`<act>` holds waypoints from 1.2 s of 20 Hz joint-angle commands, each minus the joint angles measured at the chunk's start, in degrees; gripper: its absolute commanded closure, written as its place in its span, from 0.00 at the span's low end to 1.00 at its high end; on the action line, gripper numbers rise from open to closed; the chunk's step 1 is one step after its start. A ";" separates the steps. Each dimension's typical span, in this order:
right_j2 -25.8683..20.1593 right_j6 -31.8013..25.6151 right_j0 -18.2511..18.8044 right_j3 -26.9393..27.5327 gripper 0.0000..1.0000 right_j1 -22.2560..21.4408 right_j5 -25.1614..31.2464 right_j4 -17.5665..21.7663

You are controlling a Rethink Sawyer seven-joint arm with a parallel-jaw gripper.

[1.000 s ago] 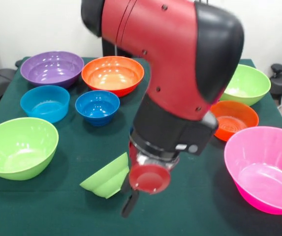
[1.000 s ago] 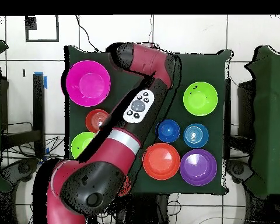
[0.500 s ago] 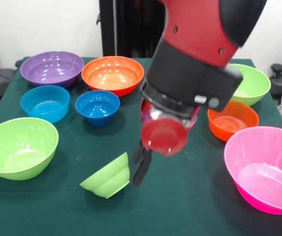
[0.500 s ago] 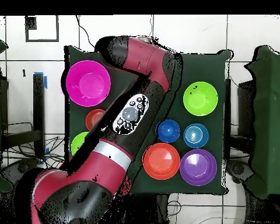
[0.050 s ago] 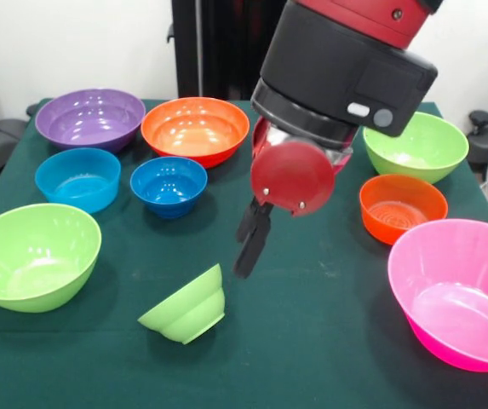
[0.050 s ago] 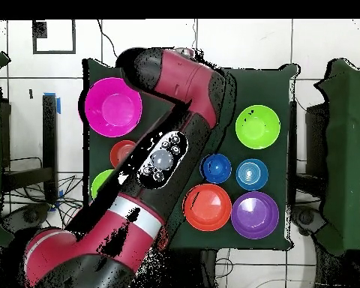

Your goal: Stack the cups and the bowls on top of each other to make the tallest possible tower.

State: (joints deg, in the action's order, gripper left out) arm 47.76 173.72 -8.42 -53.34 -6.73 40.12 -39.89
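The arm has lifted up and away from the small green bowl (image 5: 187, 308) since a second ago, when the gripper (image 5: 252, 239) hung right against its rim. Now the gripper hovers above and just to the right of that bowl, clear of it. Its black fingers (image 5: 251, 243) hang wide open with nothing between them. The small green bowl lies tipped on its side on the green table (image 5: 329, 341), between the large green bowl (image 5: 31, 256) and the pink bowl (image 5: 461, 294). Beyond it stand the dark blue bowl (image 5: 169, 185), the light blue bowl (image 5: 77, 179), the purple bowl (image 5: 90, 118) and the big orange bowl (image 5: 195, 129). No bowls are stacked.
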 commanded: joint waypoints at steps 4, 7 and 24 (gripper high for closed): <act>-10.71 0.24 -2.79 -10.11 0.00 -0.32 -2.62 3.98; -10.74 0.38 -3.79 -10.93 0.00 0.29 -3.62 4.61; -17.35 -10.43 -4.48 -22.89 0.00 -7.57 -13.19 10.10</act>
State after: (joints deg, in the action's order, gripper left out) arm 42.62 173.71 -13.88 -65.79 -10.16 32.09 -36.52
